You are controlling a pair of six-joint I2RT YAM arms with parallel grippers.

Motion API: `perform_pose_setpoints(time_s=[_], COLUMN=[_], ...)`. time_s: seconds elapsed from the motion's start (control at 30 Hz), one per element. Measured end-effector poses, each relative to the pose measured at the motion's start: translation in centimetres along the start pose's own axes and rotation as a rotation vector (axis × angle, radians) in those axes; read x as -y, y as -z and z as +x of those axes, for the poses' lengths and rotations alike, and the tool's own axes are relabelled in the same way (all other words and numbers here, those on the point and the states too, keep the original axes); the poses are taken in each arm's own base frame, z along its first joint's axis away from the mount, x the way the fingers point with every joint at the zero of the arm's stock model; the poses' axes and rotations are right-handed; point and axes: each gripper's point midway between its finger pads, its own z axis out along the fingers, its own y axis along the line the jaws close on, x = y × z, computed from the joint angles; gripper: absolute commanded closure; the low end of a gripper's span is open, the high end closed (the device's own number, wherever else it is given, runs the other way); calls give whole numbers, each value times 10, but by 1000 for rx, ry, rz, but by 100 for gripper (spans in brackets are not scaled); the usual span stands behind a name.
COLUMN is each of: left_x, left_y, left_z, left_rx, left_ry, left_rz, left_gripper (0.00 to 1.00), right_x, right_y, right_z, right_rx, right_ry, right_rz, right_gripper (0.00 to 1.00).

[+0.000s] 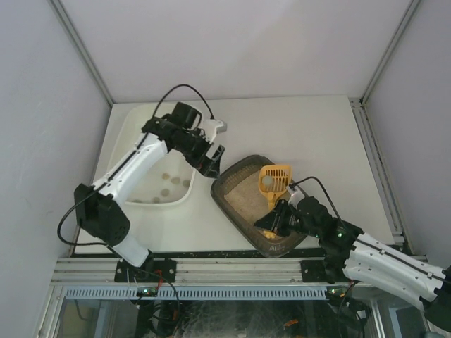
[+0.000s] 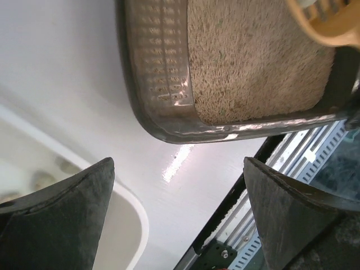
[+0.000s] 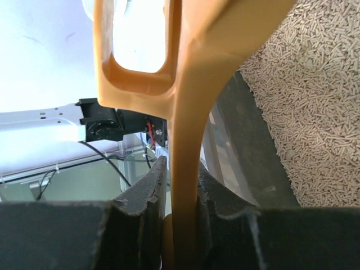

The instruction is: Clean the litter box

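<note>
Right wrist view: right gripper (image 3: 181, 188) clamps the scoop (image 3: 191, 84) handle above the litter box (image 3: 243, 143); left gripper (image 2: 180, 211) hangs wide open.

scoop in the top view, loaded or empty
Loaded: a round greyish clump sits in the yellow scoop, which the right gripper holds over the litter box.

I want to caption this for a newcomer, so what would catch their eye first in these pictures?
The bright yellow scoop stands out first, its handle clamped in the right gripper and its head over the litter box at centre right. The left gripper hangs open over the gap between that box and the white tub at left, which holds a few lumps.
</note>
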Motion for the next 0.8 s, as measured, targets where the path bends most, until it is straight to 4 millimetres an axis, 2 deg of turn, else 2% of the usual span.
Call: perform_pose_setpoints(time_s=[0.1, 0.2, 0.33, 0.43, 0.53, 0.6, 0.67, 0.8], left_x=[-2, -30, -77, -110, -137, -151, -163, -179], left_y=[32, 69, 118, 150, 172, 183, 192, 194], left_z=[-19, -24, -15, -1, 16, 27, 38, 58], left_rx=[95, 190, 291, 359, 407, 431, 447, 442], left_ry=[-1, 71, 213, 351, 499, 590, 672, 785], left_rz=[-10, -63, -181, -259, -313, -350, -393, -465], left_gripper=[0, 0, 0, 0, 0, 0, 0, 0], right_x=[1, -14, -57, -101, -147, -165, -177, -194], right_y=[-8, -23, -50, -77, -113, -135, -158, -204], right_z=[0, -8, -25, -42, -59, -64, -65, -60], right_rx=[-23, -55, -94, -127, -165, -205, -252, -327], right_ry=[7, 43, 128, 205, 280, 321, 364, 465], right_rz=[37, 77, 70, 36, -21, -34, -21, 20], right_gripper=[100, 100, 100, 100, 100, 100, 100, 100])
